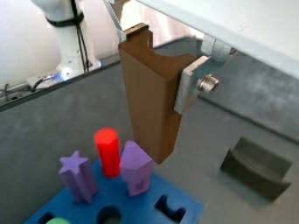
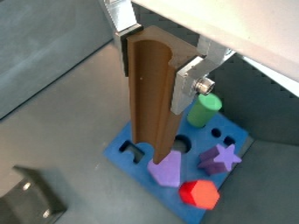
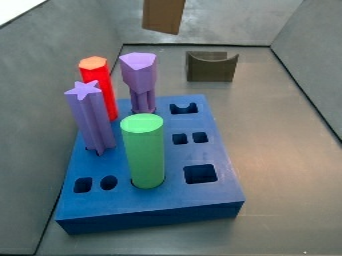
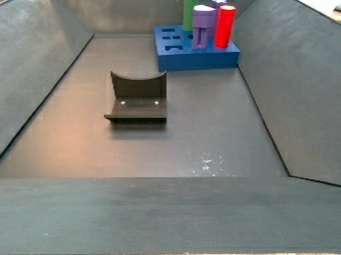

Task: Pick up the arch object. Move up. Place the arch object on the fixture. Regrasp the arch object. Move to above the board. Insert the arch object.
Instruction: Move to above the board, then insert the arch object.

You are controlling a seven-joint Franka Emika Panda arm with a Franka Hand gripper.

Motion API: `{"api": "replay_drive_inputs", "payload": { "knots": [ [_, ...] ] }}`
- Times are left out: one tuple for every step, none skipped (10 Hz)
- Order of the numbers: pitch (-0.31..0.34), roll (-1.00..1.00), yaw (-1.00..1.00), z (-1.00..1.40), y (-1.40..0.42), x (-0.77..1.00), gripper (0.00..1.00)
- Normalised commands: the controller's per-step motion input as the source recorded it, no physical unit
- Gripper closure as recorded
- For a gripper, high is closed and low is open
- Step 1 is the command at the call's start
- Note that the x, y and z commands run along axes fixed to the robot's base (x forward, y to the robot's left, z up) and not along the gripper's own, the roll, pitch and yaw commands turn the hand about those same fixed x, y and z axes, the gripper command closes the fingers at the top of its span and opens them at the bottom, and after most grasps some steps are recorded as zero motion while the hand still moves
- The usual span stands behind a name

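- The gripper [image 1: 152, 48] hangs in the air above the board [image 2: 140, 149], and its fingers [image 1: 193, 83] pinch the upper part of the arch object [image 1: 149, 101] between them.
- In both wrist views the arch object hangs upright, its lower end clear of the board and close over the pegs.
- In a side view only the bottom of the arch object [image 3: 163, 14] shows at the upper edge, high over the table [image 3: 287, 150].
- The board [image 3: 147, 170] carries a green cylinder [image 3: 142, 150], a purple star peg [image 3: 88, 118], a purple pointed peg [image 3: 140, 82] and a red peg [image 3: 96, 85].
- Several holes in the board are open.
- The fixture [image 4: 136, 98] stands on the table, well apart from the board [image 4: 193, 55].
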Motion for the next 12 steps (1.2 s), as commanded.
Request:
{"api": "replay_drive_inputs", "payload": {
  "knots": [
    [-0.417,-0.56,-0.02,0.01,0.13,-0.26,1.0],
    [-0.361,-0.43,-0.01,0.01,0.12,-0.24,1.0],
    [-0.253,-0.26,0.0,0.01,0.07,-0.18,1.0],
    [-0.21,-0.21,-0.01,0.01,0.06,-0.14,1.0],
    [0.0,0.0,0.0,-0.02,0.0,0.05,1.0],
    [0.034,0.0,0.0,-0.14,-0.03,0.51,1.0],
    [0.099,0.02,0.0,-0.14,-0.06,0.84,1.0],
    [0.107,0.0,0.0,0.0,-0.06,0.99,1.0],
    [0.103,0.0,0.02,0.0,0.0,1.0,1.0],
    [0.127,0.0,0.05,0.0,0.0,1.0,1.0],
    [0.146,0.0,0.0,-0.18,0.0,1.0,1.0],
    [0.149,-0.01,0.03,-0.38,0.0,1.0,1.0]
  ]
}}
